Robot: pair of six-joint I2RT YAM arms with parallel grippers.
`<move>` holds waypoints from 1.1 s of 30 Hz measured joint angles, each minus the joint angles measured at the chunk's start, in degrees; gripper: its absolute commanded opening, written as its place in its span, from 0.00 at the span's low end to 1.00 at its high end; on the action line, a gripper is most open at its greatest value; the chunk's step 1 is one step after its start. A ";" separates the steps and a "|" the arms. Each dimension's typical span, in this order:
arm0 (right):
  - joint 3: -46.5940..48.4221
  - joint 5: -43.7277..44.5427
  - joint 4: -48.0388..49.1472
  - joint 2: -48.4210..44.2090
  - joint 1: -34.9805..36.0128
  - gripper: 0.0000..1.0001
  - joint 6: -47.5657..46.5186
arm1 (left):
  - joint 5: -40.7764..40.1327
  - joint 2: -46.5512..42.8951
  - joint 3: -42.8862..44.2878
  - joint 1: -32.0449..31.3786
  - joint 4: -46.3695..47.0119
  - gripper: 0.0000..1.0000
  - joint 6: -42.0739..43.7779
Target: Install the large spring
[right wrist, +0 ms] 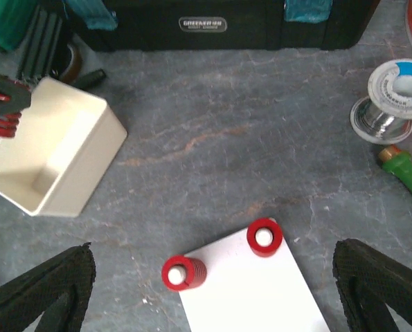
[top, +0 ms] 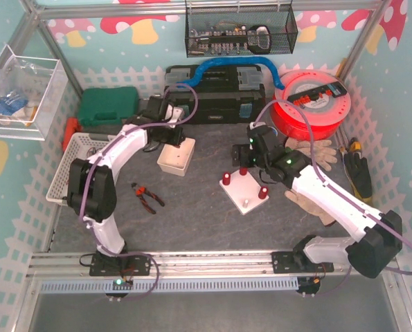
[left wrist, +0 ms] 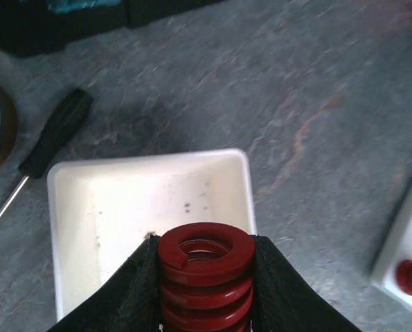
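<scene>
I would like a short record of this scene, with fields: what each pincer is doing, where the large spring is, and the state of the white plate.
left pincer: shut on the large red metal coil spring
spring place: above the cream rectangular plastic bin, not yet installed
bin: no parts visible inside
right pincer: open, holding nothing, above the white square plate
plate: two small red springs sit on its pegs in the right wrist view
</scene>
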 measured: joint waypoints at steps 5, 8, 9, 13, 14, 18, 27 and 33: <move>2.97 -7.34 0.09 2.38 -5.90 0.90 0.17 | 5.51 -2.19 0.11 -0.02 1.90 0.09 -1.77; 4.24 -11.52 -0.22 4.02 -9.35 0.88 0.37 | 9.22 -3.41 -0.98 -0.44 5.25 0.09 -4.11; 4.74 -12.76 -0.44 4.59 -10.27 0.87 0.37 | 10.14 -4.04 -1.75 -0.81 6.78 0.09 -4.59; 7.26 -17.57 -1.27 6.73 -11.43 0.84 -0.50 | 12.37 -8.11 -7.48 -3.87 15.41 0.09 -5.01; 8.20 -18.91 -1.51 7.34 -11.41 0.83 -0.85 | 12.92 -9.38 -9.46 -4.96 17.90 0.09 -4.66; 11.85 -23.71 -1.73 9.51 -11.39 0.77 -2.69 | 14.82 -12.63 -16.02 -9.33 25.94 0.09 -1.79; 16.02 -34.01 -2.73 13.20 -11.39 0.72 -5.33 | 18.49 -15.47 -25.97 -13.84 38.18 0.09 6.69; 16.02 -40.87 -3.28 14.82 -11.39 0.67 -7.02 | 20.06 -17.68 -27.54 -16.17 41.59 0.08 11.50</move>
